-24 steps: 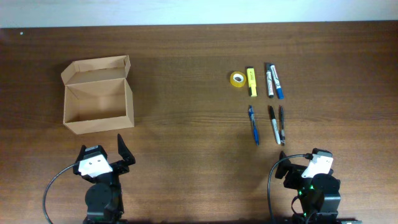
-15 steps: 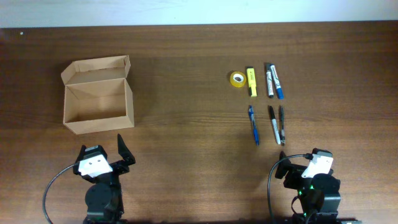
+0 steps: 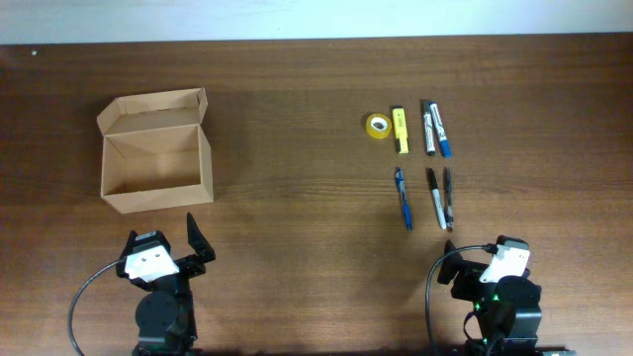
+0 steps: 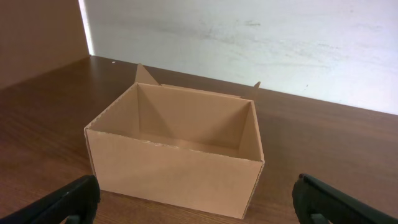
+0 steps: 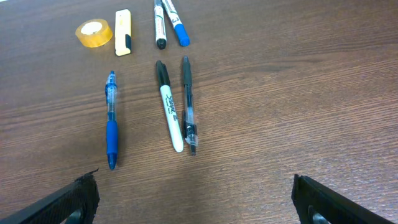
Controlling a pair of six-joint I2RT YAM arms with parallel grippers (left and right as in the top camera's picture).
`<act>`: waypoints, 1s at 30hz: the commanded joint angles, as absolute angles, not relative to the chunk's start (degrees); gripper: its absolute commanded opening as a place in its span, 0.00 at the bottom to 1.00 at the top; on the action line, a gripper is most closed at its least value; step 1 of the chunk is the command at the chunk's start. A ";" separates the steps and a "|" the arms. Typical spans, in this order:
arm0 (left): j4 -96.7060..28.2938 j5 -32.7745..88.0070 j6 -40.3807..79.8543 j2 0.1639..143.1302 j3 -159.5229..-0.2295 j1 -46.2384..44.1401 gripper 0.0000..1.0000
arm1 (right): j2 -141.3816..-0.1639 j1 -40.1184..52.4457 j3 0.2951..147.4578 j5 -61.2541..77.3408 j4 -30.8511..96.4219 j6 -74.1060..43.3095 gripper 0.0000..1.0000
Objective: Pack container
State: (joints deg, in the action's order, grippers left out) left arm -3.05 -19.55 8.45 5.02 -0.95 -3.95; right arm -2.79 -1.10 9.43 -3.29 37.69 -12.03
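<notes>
The container [image 3: 156, 150] is a tan cardboard box with its lid flap open, standing at the left of the table; it also shows in the left wrist view [image 4: 177, 149], empty. My left gripper [image 3: 163, 255] is open and empty, just in front of the box [image 4: 199, 202]. At the right lie a yellow tape roll [image 3: 377, 126], a yellow highlighter [image 3: 399, 130], two markers [image 3: 435, 129], a blue pen [image 3: 404, 198], a white marker [image 3: 435, 197] and a black pen [image 3: 448, 198]. My right gripper [image 3: 485, 265] is open and empty, in front of the pens [image 5: 199, 202].
The dark wooden table [image 3: 297, 198] runs to a white wall at the back. In the right wrist view the blue pen [image 5: 111, 120], white marker [image 5: 168, 106] and black pen [image 5: 188, 104] lie side by side, with the tape roll [image 5: 94, 33] behind them.
</notes>
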 commanded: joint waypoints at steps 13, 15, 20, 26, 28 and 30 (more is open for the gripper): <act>-3.99 -6.26 8.56 4.40 -0.54 -3.60 1.00 | -2.13 -1.52 8.99 -2.98 37.69 -12.53 0.99; -4.03 -5.32 8.54 4.43 -0.54 -3.60 1.00 | -2.13 -1.52 8.99 -2.98 37.71 -12.53 0.99; -4.40 2.39 8.80 4.99 -0.56 -3.64 1.00 | -2.13 -1.52 8.99 -2.98 37.71 -12.53 0.99; -0.64 6.72 19.00 5.17 -0.86 -3.60 1.00 | -2.13 -1.52 8.99 -2.98 37.71 -12.53 0.99; -2.07 6.90 21.98 5.19 -1.76 -3.60 1.00 | -2.13 -1.52 8.99 -3.01 37.71 -12.53 0.99; -4.45 6.85 22.48 5.41 -3.95 -3.60 1.00 | -2.13 -1.52 8.99 -3.01 37.71 -12.53 0.99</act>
